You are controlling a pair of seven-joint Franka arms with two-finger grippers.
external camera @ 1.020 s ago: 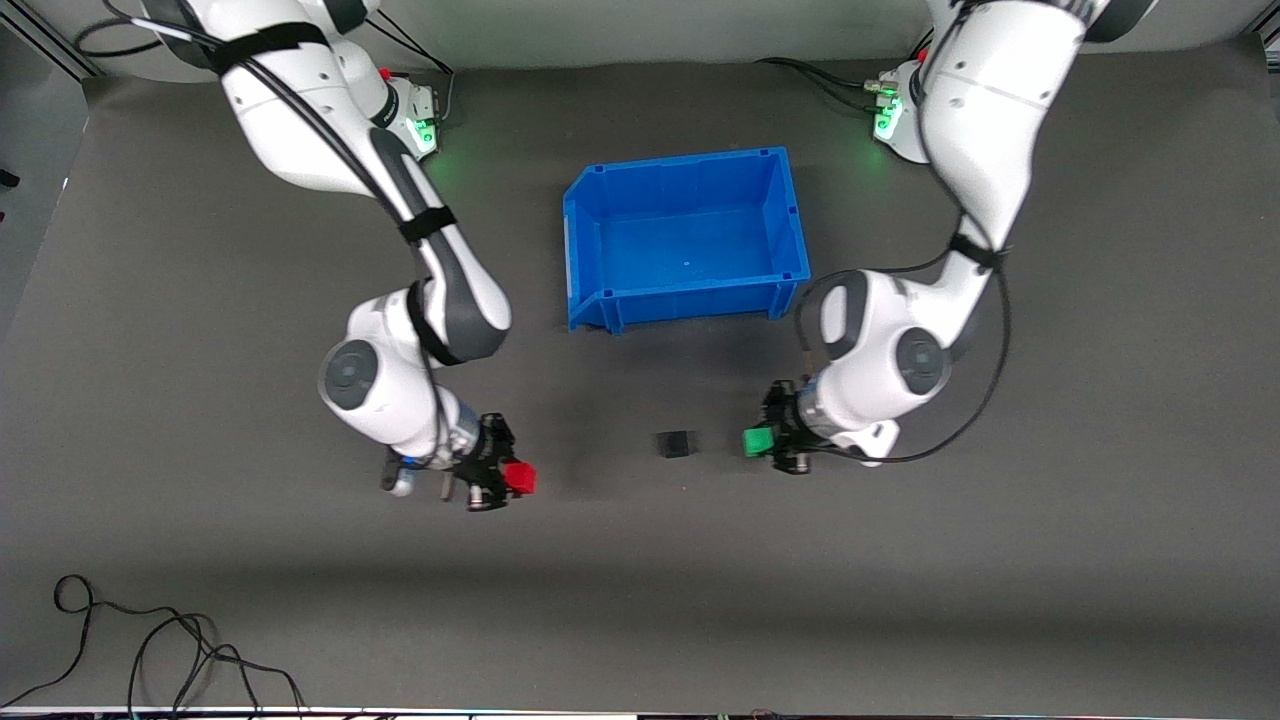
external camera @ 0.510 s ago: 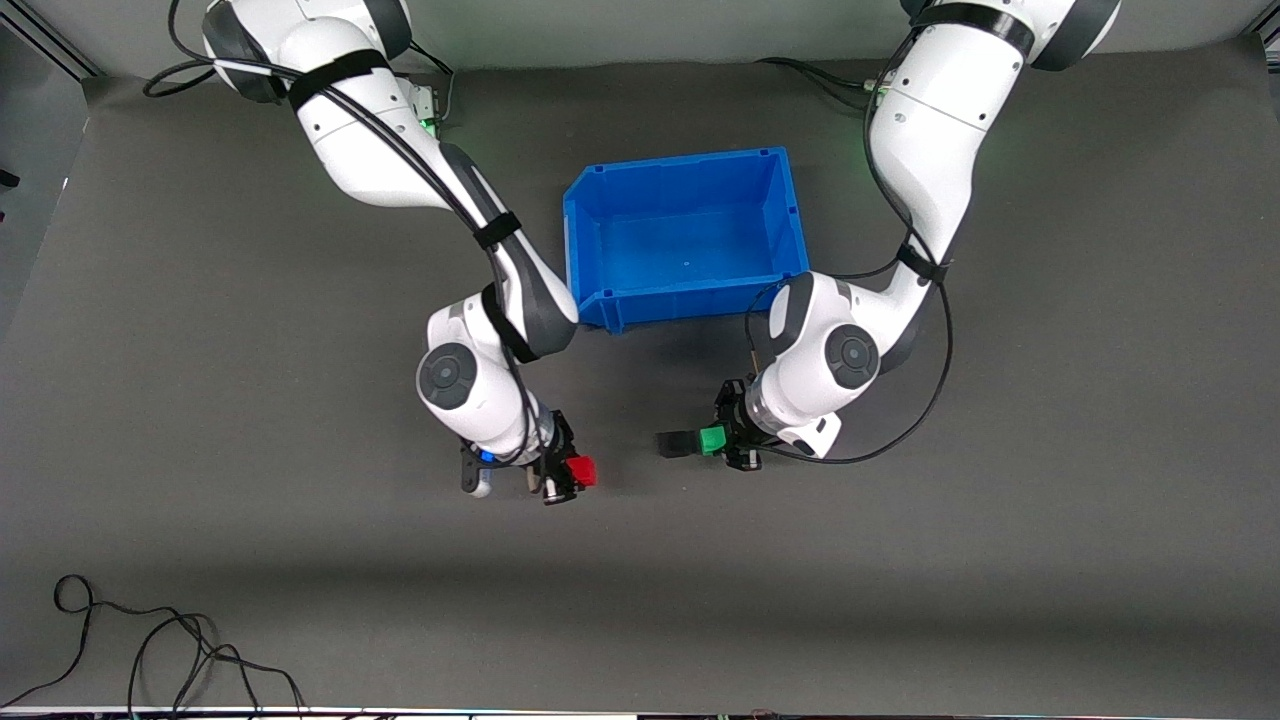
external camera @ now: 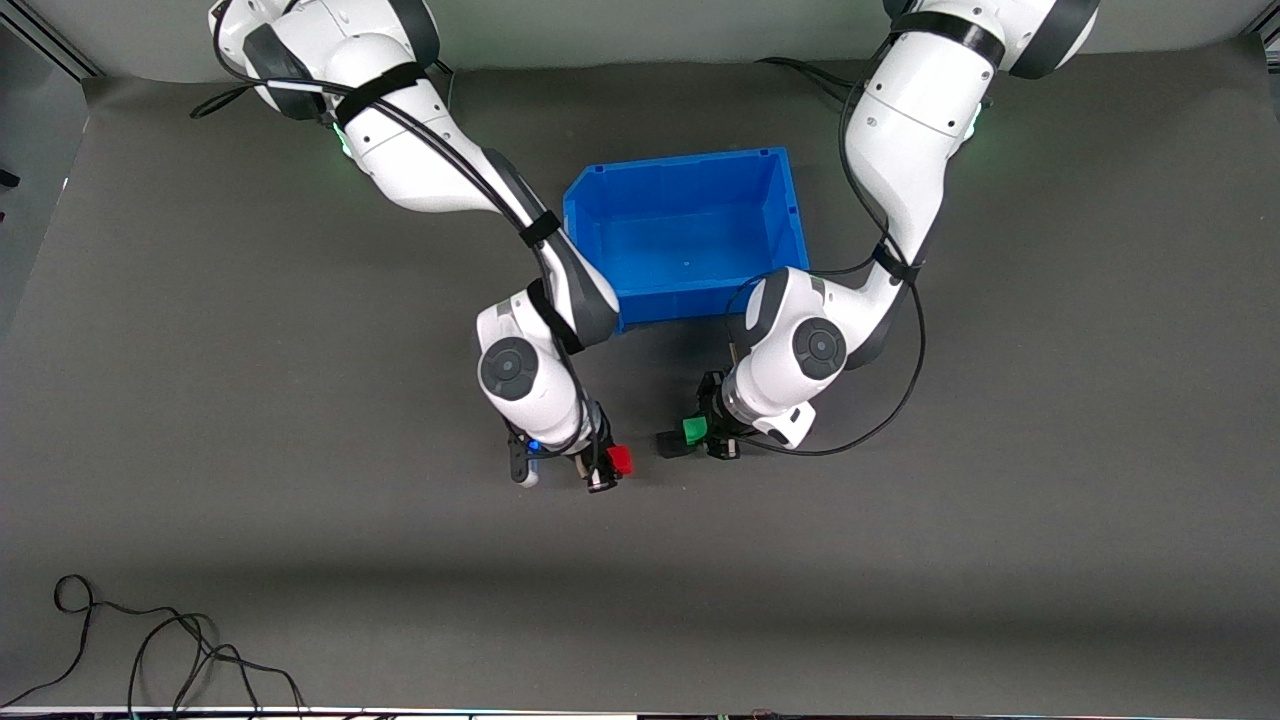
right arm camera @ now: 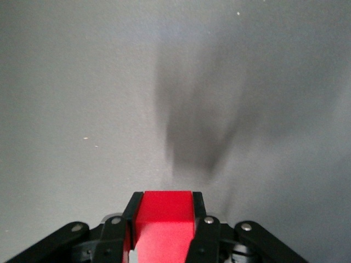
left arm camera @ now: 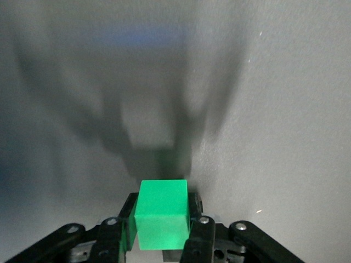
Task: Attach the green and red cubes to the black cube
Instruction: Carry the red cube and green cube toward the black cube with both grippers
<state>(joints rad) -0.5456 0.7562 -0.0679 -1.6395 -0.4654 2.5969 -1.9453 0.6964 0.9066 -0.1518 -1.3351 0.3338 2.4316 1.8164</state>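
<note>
The left gripper [external camera: 700, 432] is clamped on the green cube [external camera: 694, 430], both fingers pressed against its sides; in the left wrist view the same cube [left arm camera: 162, 213] fills the gap between the pads. The green cube sits against the black cube [external camera: 670, 444], or partly over it; contact cannot be confirmed. The black cube rests on the grey table mat [external camera: 300, 520], nearer to the front camera than the blue bin [external camera: 600, 200].

The right gripper [external camera: 612, 462] is clenched on the red cube [external camera: 620, 460], seen wedged between the fingers in the right wrist view [right arm camera: 164, 222]. The red cube is near the black cube, toward the right arm's end of the table, with a strip of bare mat between them.

The right arm's forearm crosses one corner of the bin. A loose black cable [external camera: 150, 640] lies on the mat's edge closest to the front camera, well apart from the cubes.
</note>
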